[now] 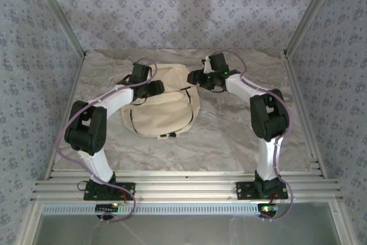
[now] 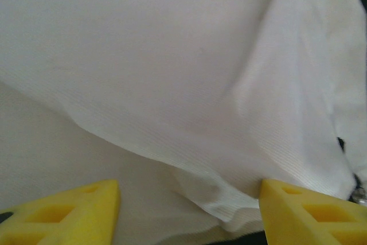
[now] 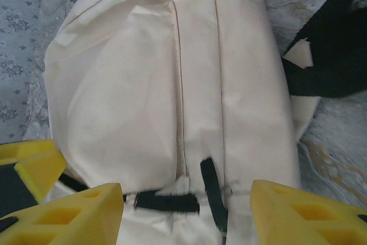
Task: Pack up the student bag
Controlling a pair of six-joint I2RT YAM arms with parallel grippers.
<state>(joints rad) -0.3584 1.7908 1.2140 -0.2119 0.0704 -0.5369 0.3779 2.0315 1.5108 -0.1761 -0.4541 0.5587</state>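
The student bag point(image 1: 163, 107), cream fabric with black zipper lines, lies flat at the table's centre-left. My left gripper point(image 1: 153, 89) rests over its upper left part. In the left wrist view it is open point(image 2: 189, 210), with a loose fold of pale bag fabric point(image 2: 229, 199) lying between the yellow fingers and touching the right one. My right gripper point(image 1: 192, 77) hovers at the bag's upper right corner. It is open point(image 3: 186, 210) above the student bag point(image 3: 143, 84), with two black zipper pull tabs point(image 3: 169, 202) lying between its fingers, ungripped.
A black strap point(image 3: 327, 55) trails off the bag's far side onto the marbled table point(image 1: 229, 136). Patterned walls and metal posts point(image 1: 69, 32) enclose the table at back and sides. An aluminium rail point(image 1: 183, 187) runs along the near edge.
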